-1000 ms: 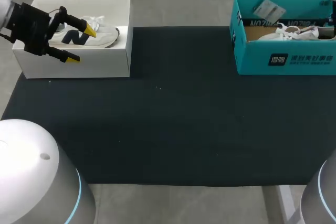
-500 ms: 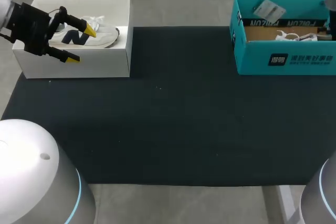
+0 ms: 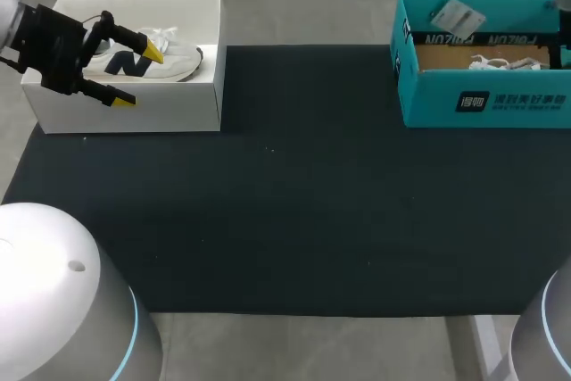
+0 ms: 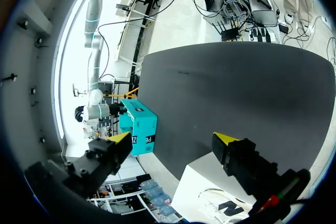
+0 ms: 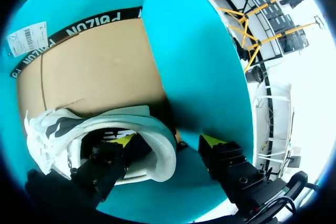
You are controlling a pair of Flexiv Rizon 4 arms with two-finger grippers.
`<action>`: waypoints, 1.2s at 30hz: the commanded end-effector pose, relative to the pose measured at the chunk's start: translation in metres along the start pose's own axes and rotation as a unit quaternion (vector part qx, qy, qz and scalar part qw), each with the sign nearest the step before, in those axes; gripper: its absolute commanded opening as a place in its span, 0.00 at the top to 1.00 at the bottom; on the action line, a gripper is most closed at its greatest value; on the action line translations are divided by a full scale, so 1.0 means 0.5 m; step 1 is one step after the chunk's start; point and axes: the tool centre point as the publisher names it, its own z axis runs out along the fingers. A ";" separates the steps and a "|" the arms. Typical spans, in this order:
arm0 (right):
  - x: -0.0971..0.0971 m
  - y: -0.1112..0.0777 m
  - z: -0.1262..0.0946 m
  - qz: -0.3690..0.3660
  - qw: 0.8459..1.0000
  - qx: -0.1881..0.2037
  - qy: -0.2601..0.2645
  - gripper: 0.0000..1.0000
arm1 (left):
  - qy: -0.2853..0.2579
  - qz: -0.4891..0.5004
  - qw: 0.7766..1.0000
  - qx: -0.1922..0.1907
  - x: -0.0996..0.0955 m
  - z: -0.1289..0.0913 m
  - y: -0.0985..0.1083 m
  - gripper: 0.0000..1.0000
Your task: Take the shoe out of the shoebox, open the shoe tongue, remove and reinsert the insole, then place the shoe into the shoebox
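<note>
A white shoe (image 5: 94,127) lies inside the teal shoebox (image 3: 486,100) at the table's far right; from the head view only its laces (image 3: 500,63) show above the wall. My right gripper (image 5: 167,141) is open over the shoe's heel, one finger inside the shoe's opening and the other outside, a gap away from the heel. A second white shoe (image 3: 178,62) with a dark logo lies in the white shoebox (image 3: 134,113) at the far left. My left gripper (image 3: 140,75) hangs open over that box's front wall, holding nothing.
A black mat (image 3: 285,202) covers the table between the two boxes. A white paper tag (image 3: 455,15) rests against the teal box's back wall. In the left wrist view the teal box (image 4: 139,127) stands far ahead, across the mat.
My right gripper has opened and let go of the shoe, which has sunk lower into the teal box. The left arm has not moved.
</note>
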 end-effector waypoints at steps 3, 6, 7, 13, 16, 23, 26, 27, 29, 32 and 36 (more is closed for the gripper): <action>-0.023 -0.023 -0.096 0.006 0.998 0.002 0.058 0.06 | 0.002 0.000 1.000 -0.001 -0.001 0.000 -0.001 0.00; -0.023 -0.029 -0.143 0.009 0.994 0.006 0.104 0.03 | 0.002 0.000 1.000 -0.001 -0.001 0.000 -0.001 0.00; -0.022 -0.032 -0.157 0.009 0.993 0.005 0.117 0.02 | 0.002 0.000 1.000 -0.001 -0.001 0.000 -0.001 0.00; -0.005 -0.053 -0.223 -0.007 0.990 -0.016 0.140 0.00 | 0.002 0.000 1.000 -0.001 -0.001 0.000 -0.001 0.00; 0.014 -0.075 -0.242 -0.021 0.988 -0.022 0.153 0.00 | 0.002 0.000 1.000 -0.001 -0.001 0.000 -0.001 0.00; 0.070 -0.158 -0.253 -0.053 0.984 -0.023 0.169 0.00 | 0.002 0.000 1.000 -0.001 -0.001 0.000 -0.001 0.00; 0.090 -0.199 -0.250 -0.060 0.981 -0.014 0.185 0.00 | 0.002 0.000 1.000 -0.001 -0.001 0.000 -0.001 0.00; 0.094 -0.211 -0.250 -0.059 0.979 -0.013 0.192 0.00 | 0.002 0.000 1.000 -0.001 -0.001 0.000 -0.001 0.00; 0.103 -0.236 -0.246 -0.059 0.979 -0.009 0.196 0.00 | 0.002 0.000 1.000 -0.001 -0.001 0.000 -0.001 0.00; 0.109 -0.261 -0.237 -0.061 0.981 -0.010 0.185 0.00 | 0.002 0.000 1.000 -0.001 -0.001 0.000 -0.001 0.00; 0.108 -0.278 -0.225 -0.055 0.984 -0.024 0.166 0.00 | 0.002 0.000 1.000 -0.001 -0.001 0.000 -0.001 0.00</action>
